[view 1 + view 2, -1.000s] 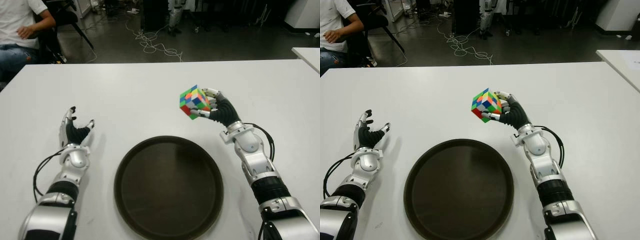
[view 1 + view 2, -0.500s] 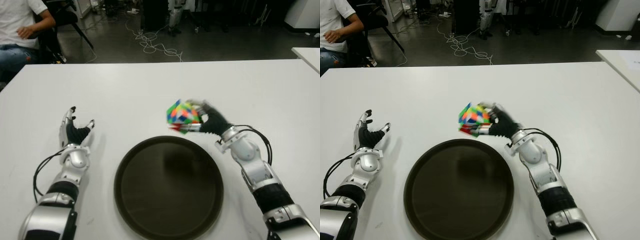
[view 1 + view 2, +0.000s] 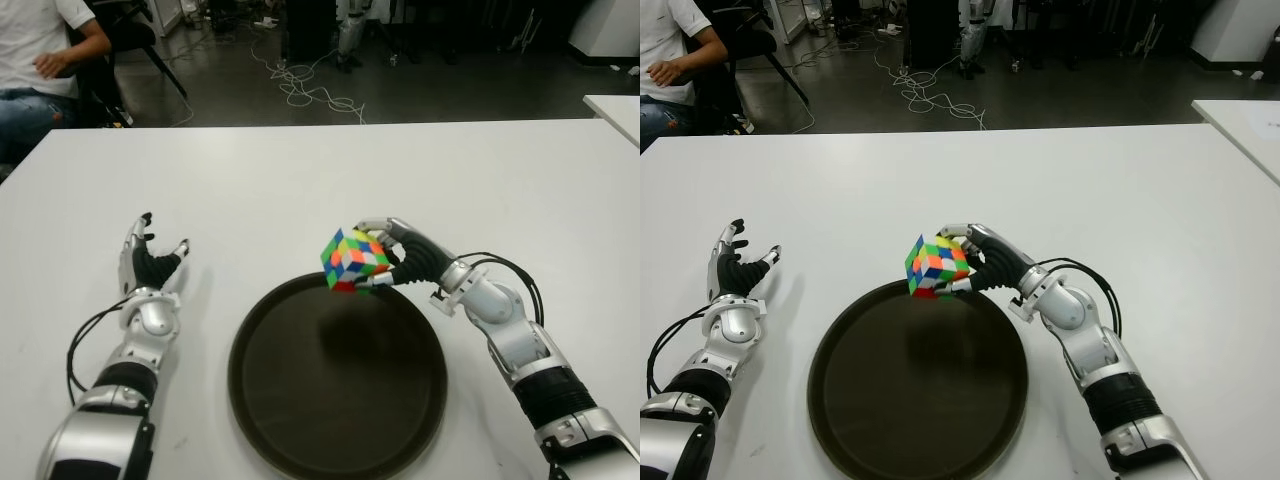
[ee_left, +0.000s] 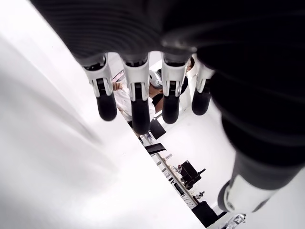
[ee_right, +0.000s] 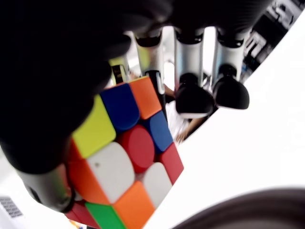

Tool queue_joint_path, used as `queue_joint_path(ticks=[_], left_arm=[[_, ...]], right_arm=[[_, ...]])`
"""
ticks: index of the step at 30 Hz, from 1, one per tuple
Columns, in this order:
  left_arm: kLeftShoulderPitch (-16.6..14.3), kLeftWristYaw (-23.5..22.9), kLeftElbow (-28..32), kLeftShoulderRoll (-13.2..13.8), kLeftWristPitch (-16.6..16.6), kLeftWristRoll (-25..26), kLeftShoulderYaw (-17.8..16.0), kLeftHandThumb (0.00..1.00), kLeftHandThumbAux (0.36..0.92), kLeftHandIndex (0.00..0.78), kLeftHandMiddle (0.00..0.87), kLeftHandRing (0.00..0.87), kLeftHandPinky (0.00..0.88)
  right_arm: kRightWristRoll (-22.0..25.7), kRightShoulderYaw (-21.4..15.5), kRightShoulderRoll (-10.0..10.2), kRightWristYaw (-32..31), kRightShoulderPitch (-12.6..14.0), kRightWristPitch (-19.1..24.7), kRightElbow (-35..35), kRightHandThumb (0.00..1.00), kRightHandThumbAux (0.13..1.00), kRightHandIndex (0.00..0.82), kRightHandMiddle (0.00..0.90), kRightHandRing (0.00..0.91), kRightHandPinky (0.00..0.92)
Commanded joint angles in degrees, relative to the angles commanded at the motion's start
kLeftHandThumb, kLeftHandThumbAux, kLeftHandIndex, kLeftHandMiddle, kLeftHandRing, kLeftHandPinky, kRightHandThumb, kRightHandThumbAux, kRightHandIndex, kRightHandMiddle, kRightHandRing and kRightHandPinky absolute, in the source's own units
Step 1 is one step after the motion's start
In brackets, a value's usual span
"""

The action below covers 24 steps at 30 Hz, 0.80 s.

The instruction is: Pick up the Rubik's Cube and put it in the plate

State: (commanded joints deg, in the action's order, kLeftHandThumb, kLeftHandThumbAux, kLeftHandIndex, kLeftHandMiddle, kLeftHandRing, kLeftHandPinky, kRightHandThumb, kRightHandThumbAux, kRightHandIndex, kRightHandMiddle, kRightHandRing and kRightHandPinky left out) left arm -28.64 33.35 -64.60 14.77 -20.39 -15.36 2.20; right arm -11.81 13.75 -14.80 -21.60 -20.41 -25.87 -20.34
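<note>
My right hand (image 3: 392, 262) is shut on the Rubik's Cube (image 3: 354, 259), a scrambled multicoloured cube (image 5: 126, 157) held in the air over the far rim of the plate. The plate (image 3: 300, 400) is a round dark brown tray on the white table, just in front of me. In the right wrist view the fingers (image 5: 190, 98) and thumb wrap the cube's sides. My left hand (image 3: 150, 262) shows at the left of the plate, fingers spread (image 4: 136, 102) and holding nothing.
The white table (image 3: 300, 180) stretches far beyond the plate. A seated person (image 3: 40, 60) is past the table's far left corner. Cables (image 3: 310, 90) lie on the dark floor behind. Another white table's corner (image 3: 615, 105) shows at the right.
My right hand has carried the cube leftward and down toward me, from beyond the plate to above its far rim. The left hand has not moved.
</note>
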Motion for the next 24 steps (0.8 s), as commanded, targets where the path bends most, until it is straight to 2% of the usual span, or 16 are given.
queue_joint_path(ticks=[9,16,20,24], left_arm=[[0.0,0.0,0.0,0.0,0.0,-0.1,0.1,0.245,0.718,0.1,0.151,0.167,0.197],[0.0,0.2,0.1,0.3,0.3,-0.6,0.5,0.24,0.713,0.097,0.14,0.147,0.16],[0.0,0.5,0.0,0.1,0.2,-0.7,0.6,0.253,0.721,0.097,0.144,0.146,0.158],[0.0,0.4,0.1,0.1,0.5,-0.6,0.5,0.244,0.721,0.095,0.146,0.154,0.171]], right_arm=[[-2.8,0.7,-0.2,1.0,0.1,0.8,0.9,0.0,0.798,0.682,0.812,0.843,0.832],[-4.9,1.8,-0.8,0.4,-0.3,1.2,1.5,0.0,0.74,0.653,0.809,0.839,0.824],[-7.8,3.1,-1.8,1.2,-0.9,-0.7,1.1,0.0,0.73,0.636,0.807,0.838,0.822],[-9.5,4.3,-2.4,0.9,-1.4,-2.1,1.1,0.0,0.726,0.651,0.82,0.846,0.833]])
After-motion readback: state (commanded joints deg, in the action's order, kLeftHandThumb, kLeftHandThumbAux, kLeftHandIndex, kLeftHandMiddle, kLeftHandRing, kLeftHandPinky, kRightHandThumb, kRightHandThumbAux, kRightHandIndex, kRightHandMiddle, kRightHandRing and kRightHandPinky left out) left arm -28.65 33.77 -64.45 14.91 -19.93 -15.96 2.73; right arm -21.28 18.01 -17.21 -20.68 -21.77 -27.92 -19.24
